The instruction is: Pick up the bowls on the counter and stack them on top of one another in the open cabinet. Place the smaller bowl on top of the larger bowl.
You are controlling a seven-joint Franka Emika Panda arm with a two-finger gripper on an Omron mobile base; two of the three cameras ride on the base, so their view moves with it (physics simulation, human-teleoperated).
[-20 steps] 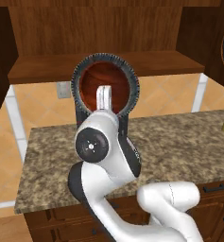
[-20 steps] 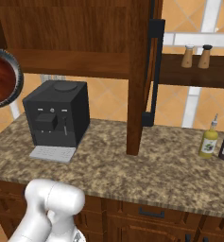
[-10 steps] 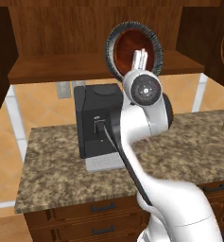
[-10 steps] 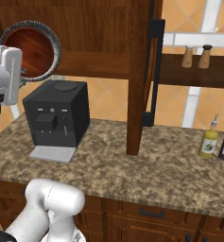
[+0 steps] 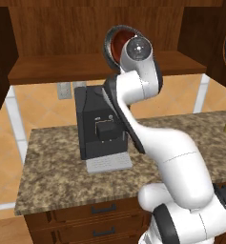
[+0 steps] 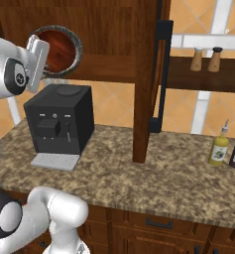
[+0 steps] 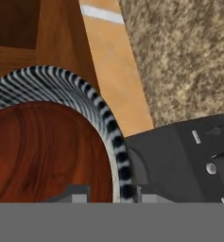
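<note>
By the cabinet [image 6: 109, 44], hand [image 7: 106, 194] grips ribbed, red-brown-lined bowl [image 6: 59, 47]

My arm [image 5: 148, 124] rising from lower right to top centre, red-brown bowl [image 5: 116, 44] tilted on edge behind my wrist before the cabinet [image 5: 76, 28], black coffee machine [image 5: 97, 126] on the counter [image 5: 62, 176] at centre.

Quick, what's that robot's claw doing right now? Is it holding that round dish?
Gripper: shut on the rim of the round bowl with a glossy reddish-brown inside and a ribbed black-and-white striped rim, held up in front of the dark wooden cabinet.
</note>
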